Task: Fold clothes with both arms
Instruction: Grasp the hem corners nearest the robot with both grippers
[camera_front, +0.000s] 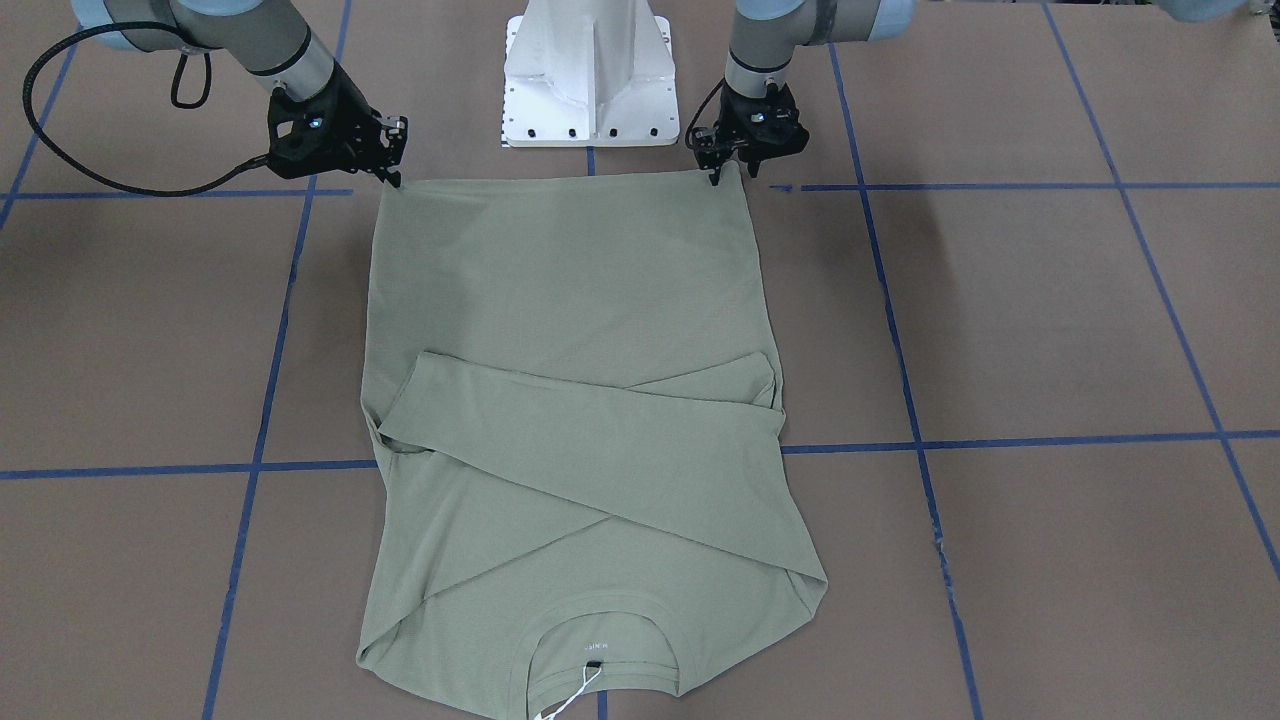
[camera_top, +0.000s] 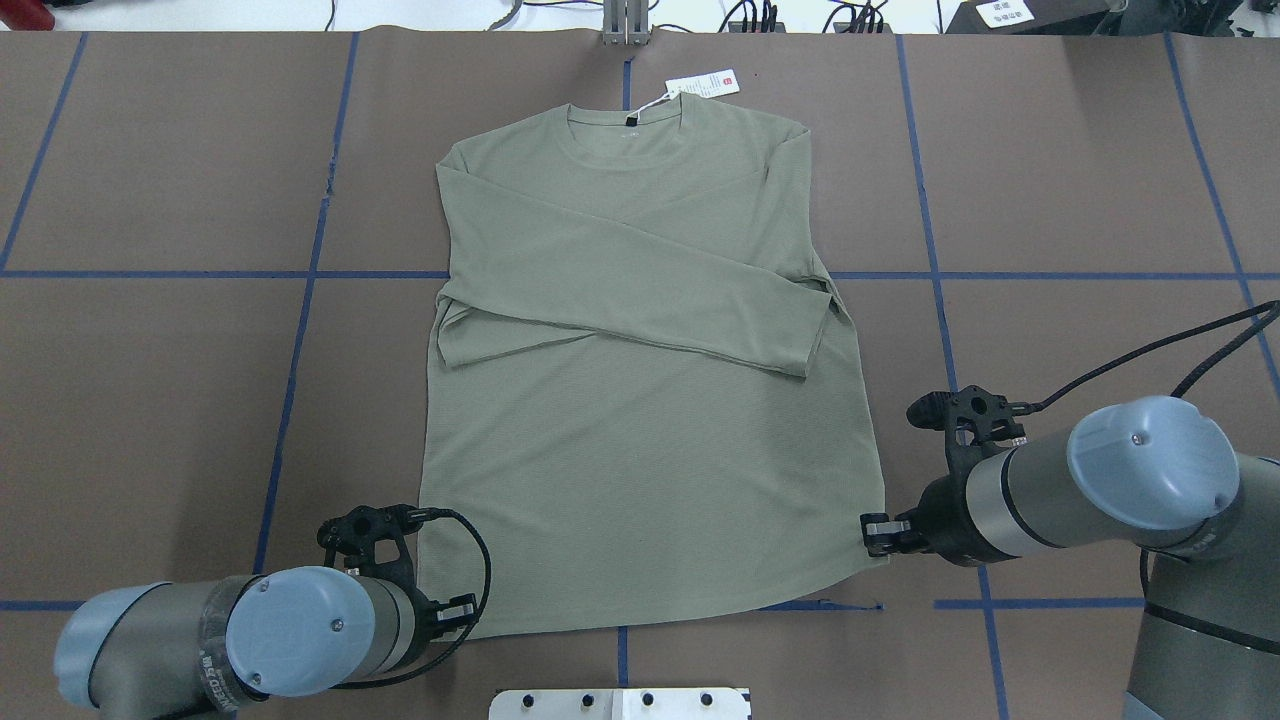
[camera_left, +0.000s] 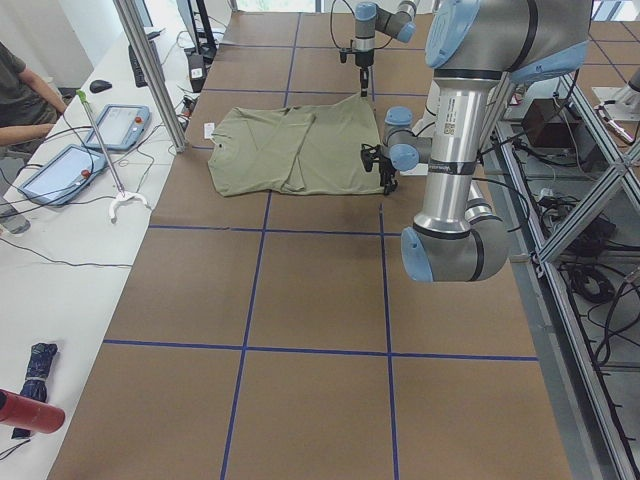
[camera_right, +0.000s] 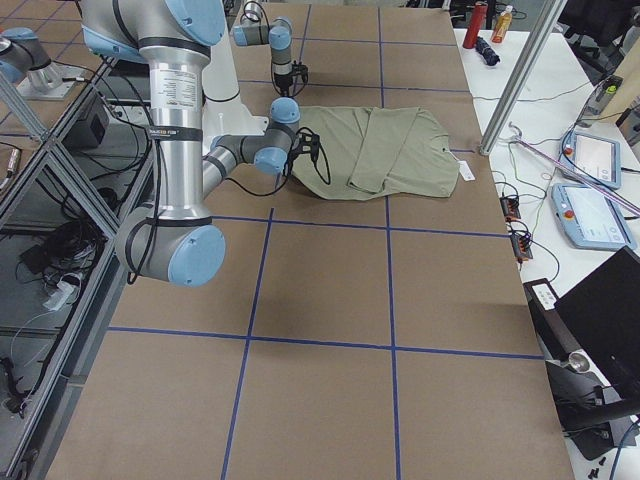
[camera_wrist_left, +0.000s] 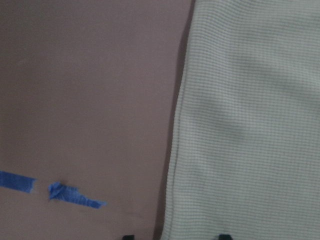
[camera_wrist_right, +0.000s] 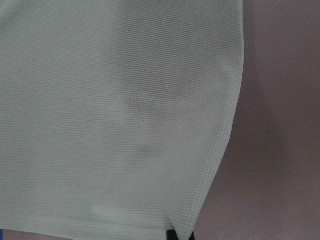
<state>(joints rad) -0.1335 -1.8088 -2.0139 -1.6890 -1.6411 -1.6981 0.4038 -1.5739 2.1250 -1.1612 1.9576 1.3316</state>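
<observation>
The sage-green shirt (camera_top: 640, 430) lies flat on the brown table, its neck at the far side and both sleeves folded across the chest (camera_front: 600, 440). A white hang tag (camera_top: 700, 84) sticks out at the collar. My left gripper (camera_front: 716, 180) stands open at the near hem corner on my left, and in the left wrist view its tips (camera_wrist_left: 175, 236) straddle the shirt's side edge (camera_wrist_left: 172, 150). At the other near hem corner, my right gripper (camera_front: 395, 180) is shut, and its tips (camera_wrist_right: 181, 235) meet right at the fabric's corner (camera_wrist_right: 200, 210).
The white pedestal base (camera_front: 590, 80) stands just behind the hem, between the arms. Blue tape lines (camera_top: 300, 330) grid the table. A side bench holds tablets (camera_left: 70, 160) and a grabber tool (camera_left: 120, 200), with a seated person (camera_left: 15, 80) beside it.
</observation>
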